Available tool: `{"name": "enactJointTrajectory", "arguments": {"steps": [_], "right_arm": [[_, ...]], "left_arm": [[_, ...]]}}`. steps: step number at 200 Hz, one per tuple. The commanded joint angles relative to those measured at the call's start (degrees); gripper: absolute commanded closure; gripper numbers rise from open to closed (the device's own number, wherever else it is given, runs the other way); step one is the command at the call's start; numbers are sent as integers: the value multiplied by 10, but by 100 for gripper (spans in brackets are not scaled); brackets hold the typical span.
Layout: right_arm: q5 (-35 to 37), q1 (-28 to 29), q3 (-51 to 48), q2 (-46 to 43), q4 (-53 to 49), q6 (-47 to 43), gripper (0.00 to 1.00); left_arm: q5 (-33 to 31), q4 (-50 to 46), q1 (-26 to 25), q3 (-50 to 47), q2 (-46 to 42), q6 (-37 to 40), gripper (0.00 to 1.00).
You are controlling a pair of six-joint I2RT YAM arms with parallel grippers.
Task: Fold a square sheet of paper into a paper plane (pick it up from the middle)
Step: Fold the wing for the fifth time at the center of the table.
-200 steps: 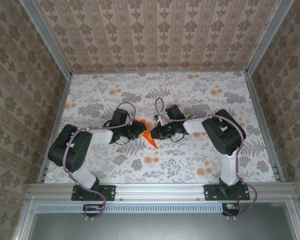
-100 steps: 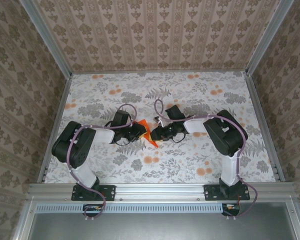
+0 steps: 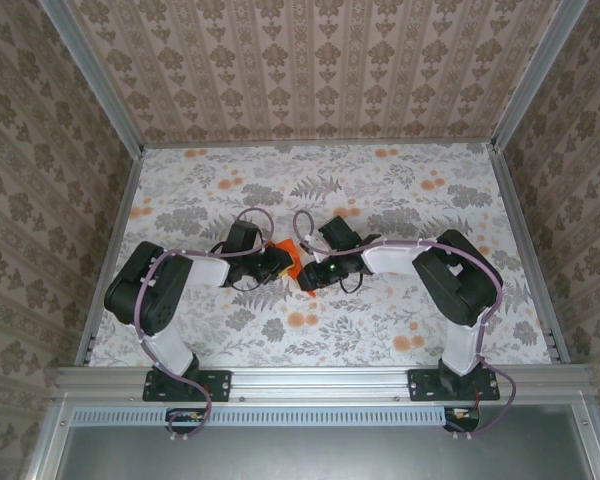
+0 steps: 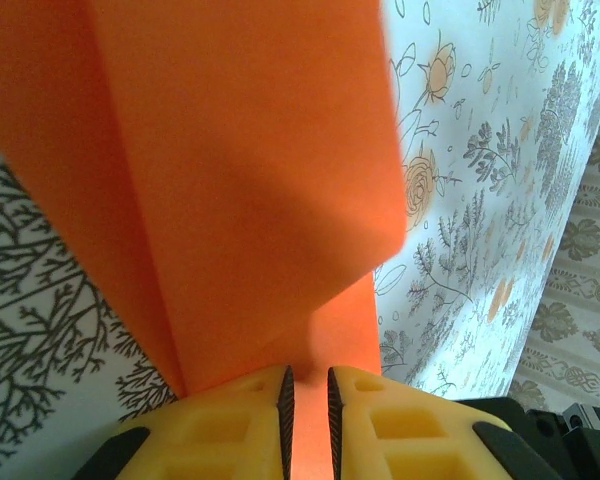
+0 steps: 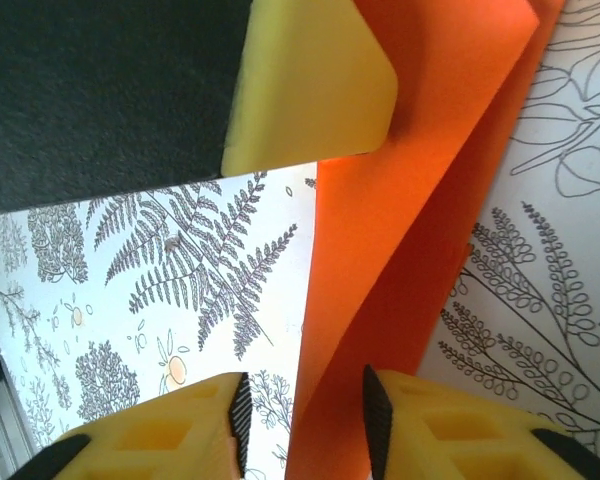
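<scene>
Thin, vivid orange square sheet of paper [image 4: 250,180], creased into long overlapping flaps, matt and smooth on the faces, sharp along the folds, blunt at one corner. Lies at the middle of the flower-printed tablecloth [image 3: 380,190], between the two arms and well away from the patterned walls. Likely to handle as almost weightless and limp: sags across any unsupported span, springs back a little at a fresh crease, crumples or tears under a hard squeeze, slides readily over the cloth. Best taken at a folded edge or along the centre crease, where stacked layers lend some stiffness, rather than at a loose single-ply corner. Left gripper [image 4: 307,385]: jaws drawn almost together, only a slit between them, with the orange fold running down into that slit, so clamped on the sheet. Right gripper [image 5: 305,395]: jaws standing apart, straddling the paper's long edge without pinching it, fern print showing in the gap beside the orange. Hard yellow plastic fingers on both, moulded with hollow pockets, dark and toothed on the inner faces; rough enough to hold paper, hard enough to dent it.
</scene>
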Motion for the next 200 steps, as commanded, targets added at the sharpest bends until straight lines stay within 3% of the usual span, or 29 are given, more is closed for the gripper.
{"name": "enactJointTrajectory", "arguments": {"steps": [1,99,127,157,200], "right_arm": [[28,5,17,2,-16,-10,65],[63,6,7,-20,5,21,71],[86,8,3,-29,8,26,68],[115,12,1,-46,5,26,58],[89,18,9,-31,-1,24,63]], "left_arm": [[-4,3,-1,8,8,11,80],[-5,2,-1,4,8,12,80],[-5,2,-1,4,8,12,80],[-4,2,-1,5,8,11,80],[-3,1,-2,6,10,11,80]]}}
